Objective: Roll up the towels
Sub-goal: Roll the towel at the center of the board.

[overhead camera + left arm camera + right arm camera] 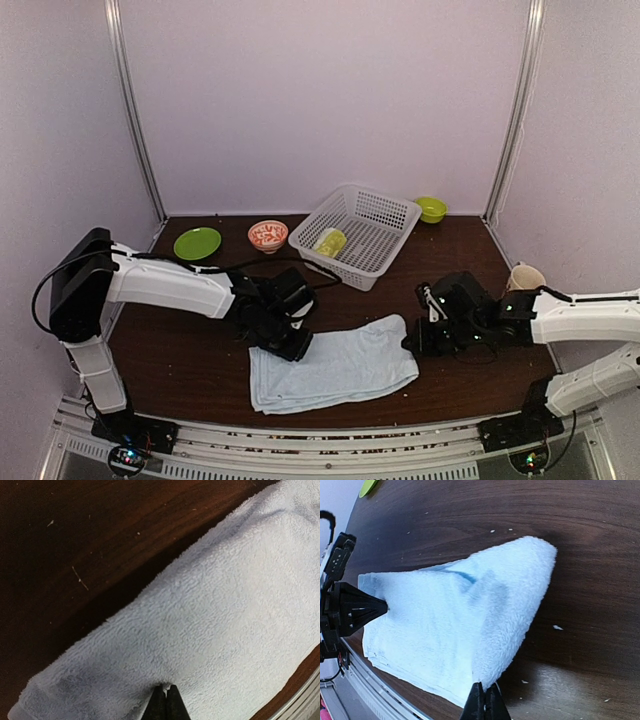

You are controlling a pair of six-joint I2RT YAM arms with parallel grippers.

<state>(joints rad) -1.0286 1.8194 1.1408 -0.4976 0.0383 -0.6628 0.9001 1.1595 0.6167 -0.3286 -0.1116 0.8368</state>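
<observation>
Pale blue towel (335,365) lies unrolled along the table's (180,370) near edge; left fingers (158,706) closed at its left end, right fingers (476,705) pinching its right. Green towel (330,241) looks rolled already, in the basket (385,215).

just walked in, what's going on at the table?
Both arms are on the blue towel, which lies mostly flat near the front of the table. The left gripper is shut with its tip on the towel's left edge. The right gripper is shut on the right end, which looks tented up. No roll has started yet. The green towel sits in the basket and looks already rolled.
</observation>
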